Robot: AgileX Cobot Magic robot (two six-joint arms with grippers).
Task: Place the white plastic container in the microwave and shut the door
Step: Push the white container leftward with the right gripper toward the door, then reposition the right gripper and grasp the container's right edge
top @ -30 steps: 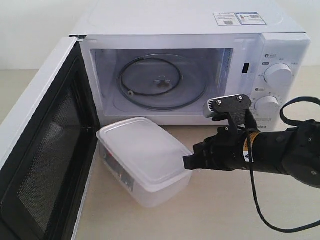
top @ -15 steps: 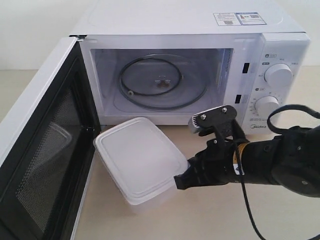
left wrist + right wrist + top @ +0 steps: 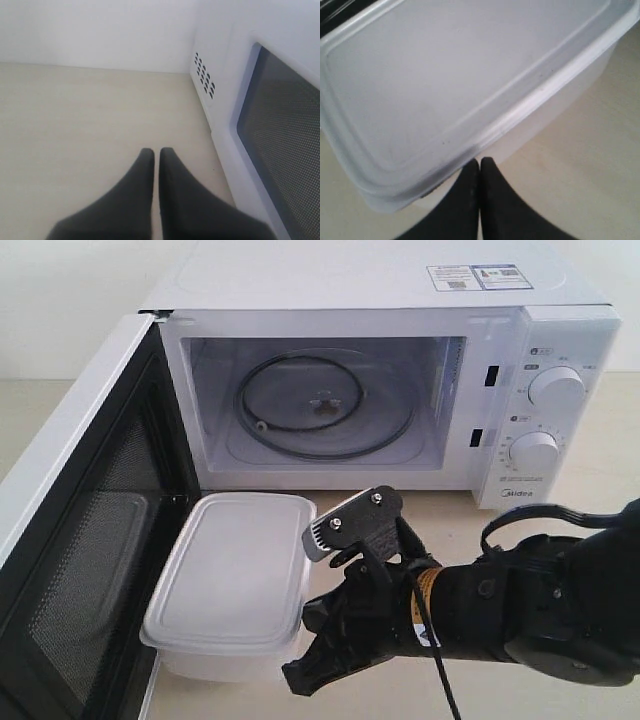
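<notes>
- With the door (image 3: pixel 80 530) swung wide open to the left, the microwave (image 3: pixel 400 390) stands at the back of the counter (image 3: pixel 450 515). Its cavity is exposed and the glass turntable (image 3: pixel 322 405) is visible inside.
- The white plastic container (image 3: pixel 232 580) rests on the counter outside the cavity. It sits in front of the cavity's left half, just beside the black inner face of the door. Whether it touches the door cannot be told.
- The lid (image 3: pixel 445 75) sits flat on the container.
- The right fingers (image 3: pixel 305 675) are pressed together tip to tip and grip nothing.
- In the right wrist view, the tips of the right fingers lie at the lower edge of the lid rim on one long side, touching it or very nearly so.
- The right arm (image 3: pixel 530 610) reaches in low over the counter from the right. It passes in front of the control panel and its two dials (image 3: pixel 556 388).
- The left fingers (image 3: pixel 142 190) are closed to a thin slit and hold nothing.
- The left fingers hang over the counter beside the outer face of the door. The door's mesh window (image 3: pixel 285 140) is close by, and the vent holes (image 3: pixel 205 75) show in the white wall beyond it.
</notes>
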